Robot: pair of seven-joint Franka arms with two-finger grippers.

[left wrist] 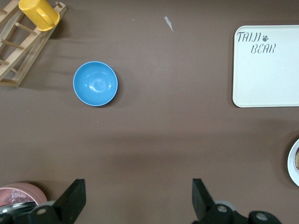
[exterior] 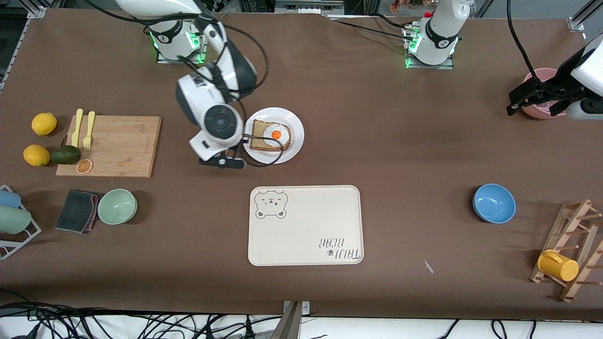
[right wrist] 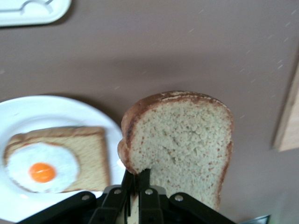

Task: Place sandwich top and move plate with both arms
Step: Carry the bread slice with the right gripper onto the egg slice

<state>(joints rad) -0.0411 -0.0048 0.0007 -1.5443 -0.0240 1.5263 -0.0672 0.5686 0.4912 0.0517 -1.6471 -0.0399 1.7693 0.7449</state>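
The sandwich top (right wrist: 182, 135) is a plain brown slice with a darker crust, held upright by one edge in my shut right gripper (right wrist: 138, 175). That gripper (exterior: 225, 161) hangs over the table at the rim of the white plate (exterior: 292, 123), between the plate and the cutting board. My wrist hides the slice in the front view. On the plate (right wrist: 28, 112) lies a bread slice topped with a fried egg (exterior: 271, 135). My left gripper (left wrist: 138, 183) is open and empty, waiting up over the pink bowl at the left arm's end of the table (exterior: 518, 101).
A cream bear tray (exterior: 306, 226) lies nearer the front camera than the plate. A wooden cutting board (exterior: 113, 146) with yellow cutlery, lemons and an avocado sit toward the right arm's end. A blue bowl (exterior: 493, 202), pink bowl (exterior: 537, 89) and mug rack (exterior: 570, 249) sit toward the left arm's end.
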